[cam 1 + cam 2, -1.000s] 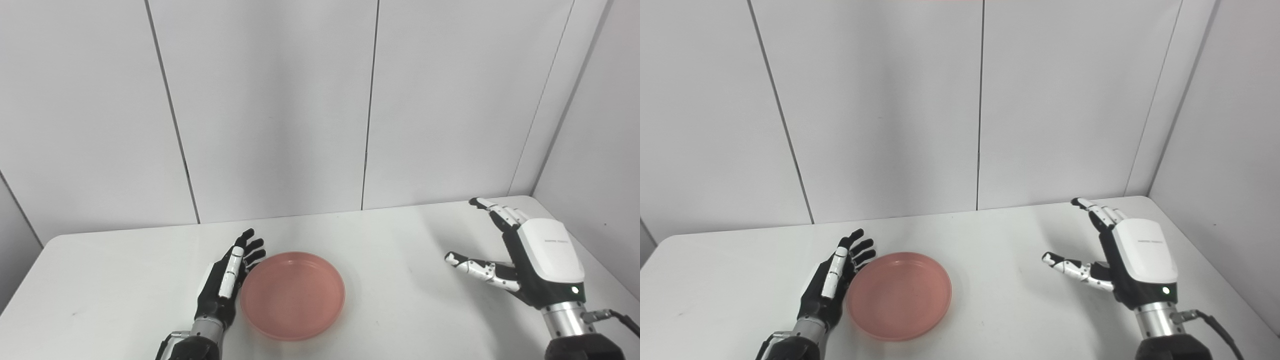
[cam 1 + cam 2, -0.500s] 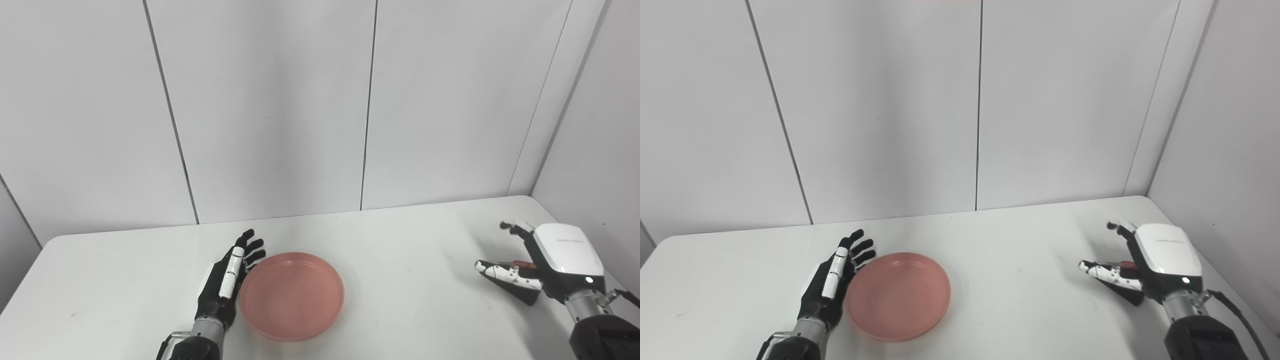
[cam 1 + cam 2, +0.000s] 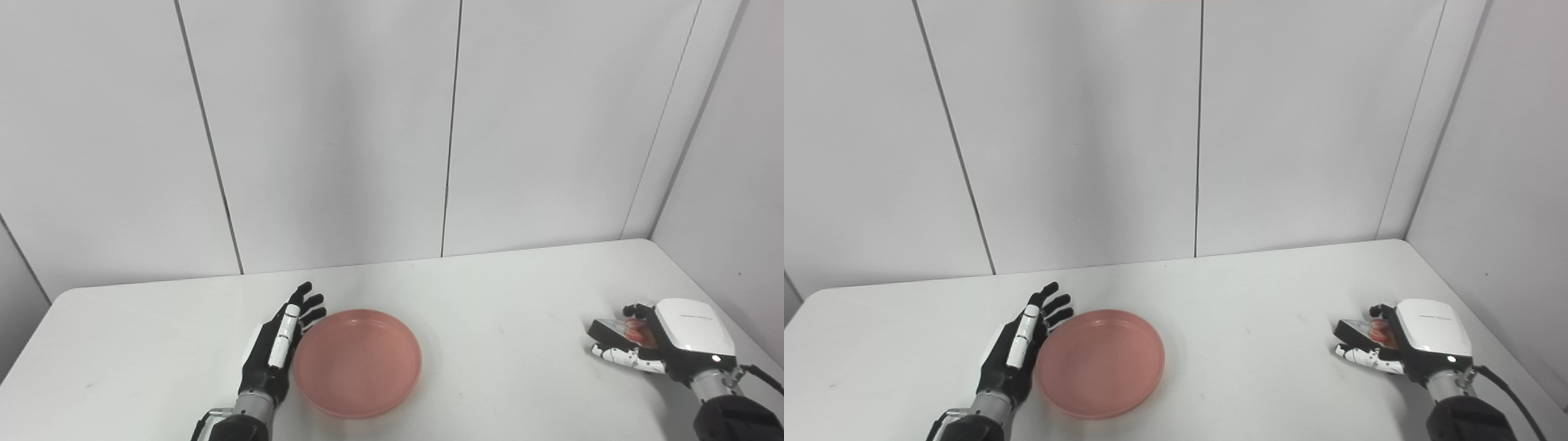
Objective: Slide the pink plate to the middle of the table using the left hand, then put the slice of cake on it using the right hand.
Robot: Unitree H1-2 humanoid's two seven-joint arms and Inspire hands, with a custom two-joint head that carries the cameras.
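The pink plate (image 3: 358, 362) lies flat on the white table (image 3: 502, 294), a little left of the middle. My left hand (image 3: 275, 350) stands on edge against the plate's left rim, open, fingers straight and pointing away from me. At the table's right side my right hand (image 3: 677, 338) is down low, its fingers and thumb closed around the slice of cake (image 3: 614, 331), a dark wedge with a red topping. The wedge's tip sticks out to the left of the hand; the rest is hidden in the palm.
Grey wall panels close off the back and the right side of the table. The table's right edge runs just past my right hand. A cable (image 3: 1507, 392) trails from the right wrist.
My right hand has dropped from raised and spread wide down to the table at the right and closed its fingers on the cake slice. The left hand and the plate have stayed put.
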